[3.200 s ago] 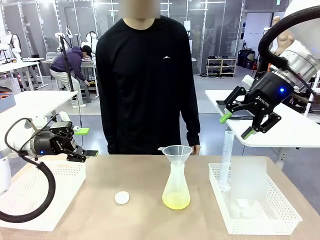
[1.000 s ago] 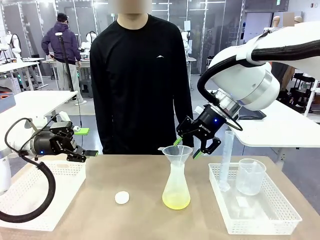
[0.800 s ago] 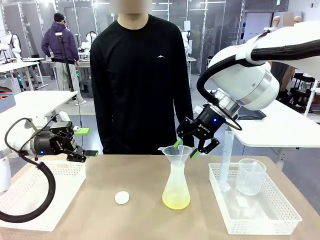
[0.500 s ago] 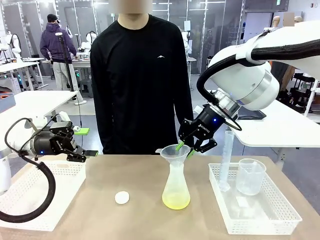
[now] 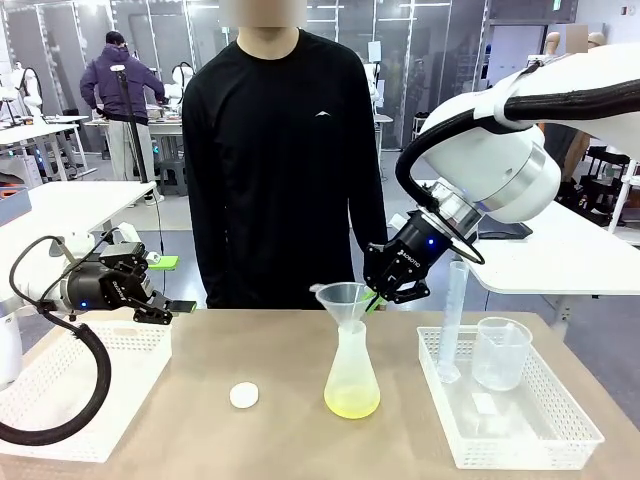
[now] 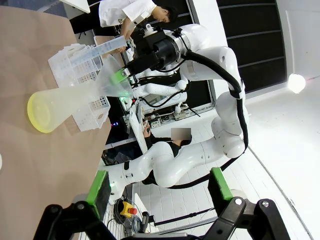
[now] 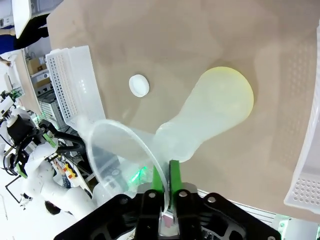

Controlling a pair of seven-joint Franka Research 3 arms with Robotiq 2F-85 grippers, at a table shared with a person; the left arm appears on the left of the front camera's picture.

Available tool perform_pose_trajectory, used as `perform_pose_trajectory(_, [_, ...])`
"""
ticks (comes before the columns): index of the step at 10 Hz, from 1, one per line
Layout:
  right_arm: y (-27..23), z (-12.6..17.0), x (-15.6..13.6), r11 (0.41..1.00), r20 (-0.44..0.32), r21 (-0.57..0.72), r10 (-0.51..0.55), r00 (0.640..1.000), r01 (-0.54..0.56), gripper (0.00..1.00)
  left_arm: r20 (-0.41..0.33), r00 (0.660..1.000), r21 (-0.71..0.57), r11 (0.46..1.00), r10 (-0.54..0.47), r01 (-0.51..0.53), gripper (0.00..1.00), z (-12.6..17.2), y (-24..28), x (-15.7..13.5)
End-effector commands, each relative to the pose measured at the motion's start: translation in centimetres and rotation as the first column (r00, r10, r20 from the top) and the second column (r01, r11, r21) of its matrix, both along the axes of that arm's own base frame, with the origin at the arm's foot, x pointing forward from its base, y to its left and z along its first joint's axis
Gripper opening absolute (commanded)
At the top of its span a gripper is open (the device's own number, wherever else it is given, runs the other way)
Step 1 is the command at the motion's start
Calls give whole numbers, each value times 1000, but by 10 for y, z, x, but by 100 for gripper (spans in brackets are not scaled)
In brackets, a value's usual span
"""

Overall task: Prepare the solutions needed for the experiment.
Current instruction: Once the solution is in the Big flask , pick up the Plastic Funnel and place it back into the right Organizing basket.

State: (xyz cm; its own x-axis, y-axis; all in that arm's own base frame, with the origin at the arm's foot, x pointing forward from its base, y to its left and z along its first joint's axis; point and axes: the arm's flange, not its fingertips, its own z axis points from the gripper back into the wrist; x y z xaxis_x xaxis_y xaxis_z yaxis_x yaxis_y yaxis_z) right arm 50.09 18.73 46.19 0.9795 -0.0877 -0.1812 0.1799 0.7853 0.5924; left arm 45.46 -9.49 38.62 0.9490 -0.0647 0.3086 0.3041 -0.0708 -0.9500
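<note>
Translucent flask (image 6: 72, 97) with yellow liquid (image 6: 39, 113)

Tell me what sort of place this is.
Likely a robotics lab staging chemistry work: a flask of yellow-green liquid with a funnel at its neck, a measuring cylinder and beaker in a basket, and the robot's right hand gripping the funnel.

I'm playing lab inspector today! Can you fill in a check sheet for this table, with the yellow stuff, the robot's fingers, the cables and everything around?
Surface: tan tabletop, no spill seen.
Job's things: shallow yellow-green solution in the flask; funnel sits in its neck.
Clutter: white cap left of the flask; left basket; right basket with beaker and measuring cylinder.
Grippers: left fingers open, holding nothing; right fingers shut on the funnel's rim.
Cables: black cable loops over the left basket.
Surroundings: person in black at the far side.
</note>
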Motion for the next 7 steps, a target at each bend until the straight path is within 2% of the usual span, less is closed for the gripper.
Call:
perform_pose_trajectory(1, [-1,0,-7,999,-16,3,-40,999,40,0,3,1000,-1,1000,4,-4,100,1,-1,1])
perform_pose_trajectory(5, [-1,1,-10,999,-37,-11,-47,998,47,0,3,1000,-1,1000,4,-4,100,1,-1,1])
perform_pose_trajectory(7, [-2,16,-24,996,-40,-69,-61,997,58,0,3,1000,-1,1000,4,-4,100,1,-1,1])
